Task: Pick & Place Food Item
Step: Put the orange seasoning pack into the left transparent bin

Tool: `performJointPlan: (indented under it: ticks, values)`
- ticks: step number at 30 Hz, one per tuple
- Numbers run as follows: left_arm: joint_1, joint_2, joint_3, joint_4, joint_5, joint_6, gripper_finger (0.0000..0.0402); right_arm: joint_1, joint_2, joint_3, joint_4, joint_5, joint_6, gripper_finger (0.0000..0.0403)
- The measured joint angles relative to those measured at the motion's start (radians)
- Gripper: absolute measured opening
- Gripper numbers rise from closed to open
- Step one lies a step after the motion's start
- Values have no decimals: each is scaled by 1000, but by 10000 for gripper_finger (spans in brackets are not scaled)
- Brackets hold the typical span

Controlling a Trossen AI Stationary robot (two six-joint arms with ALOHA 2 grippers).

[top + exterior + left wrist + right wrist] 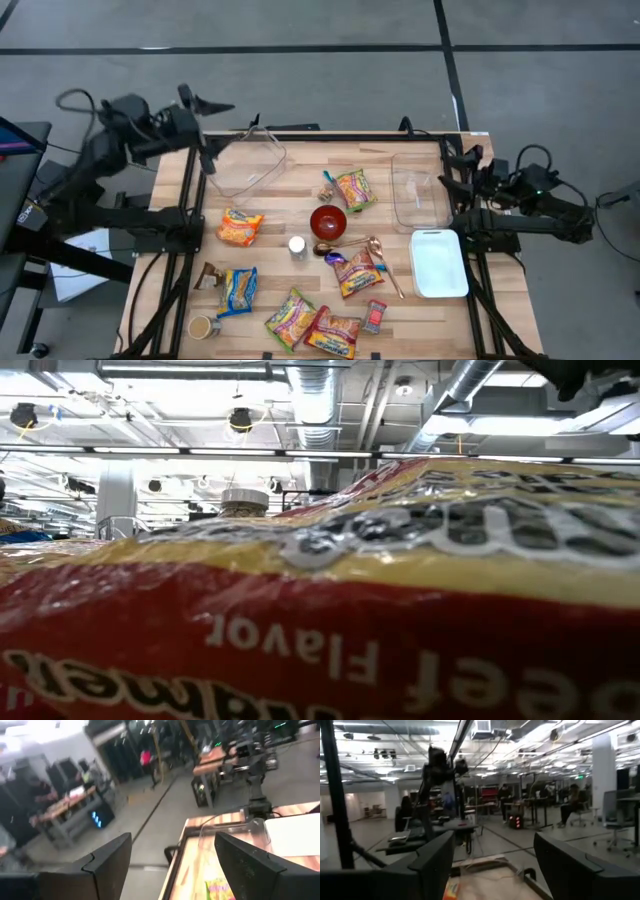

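Several food packets lie flat on the wooden table: an orange one (240,227), yellow-red noodle packets (355,190) (357,272) (290,318), and a blue-edged one (238,290). A red-yellow packet (320,620) fills the low view. A red bowl (328,222) stands mid-table. My left gripper (212,130) (172,840) hangs open, high over the far left corner, pointing level across the table, nothing between its fingers. My right gripper (455,172) (495,837) is open at the table's right edge, also holding nothing.
Two clear tubs stand at the far left (245,160) and far right (415,188). A white tray (438,262) lies at the right, with a spoon (385,262) beside it. A small white jar (297,246) and a cup (203,326) stand among the packets.
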Motion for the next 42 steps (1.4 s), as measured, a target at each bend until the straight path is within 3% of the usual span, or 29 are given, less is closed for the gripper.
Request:
performJointPlan:
  ticks: [5,9,13,19,24,30,39,42]
  values:
    - [-42,95,213,-249,-54,-71,279,0,-7,6,35,-26,-5,265]
    - [-108,148,313,-525,-5,-236,279,0,-5,6,42,-79,-23,265]
    - [-205,189,326,-760,5,-494,278,-1,-5,6,70,-81,-41,265]
    - [-383,287,325,-973,5,-850,263,0,-5,6,130,-83,-59,265]
    - [-529,330,254,-966,57,-1146,254,0,-5,6,185,-84,-90,265]
    - [-698,311,56,-966,75,-1497,253,-1,-5,6,222,-84,-143,265]
    - [-930,276,-231,-966,231,-2075,253,-1,-5,6,253,-90,-176,265]
    - [-1006,276,-308,-962,305,-2197,253,-1,-5,6,264,-111,-176,265]
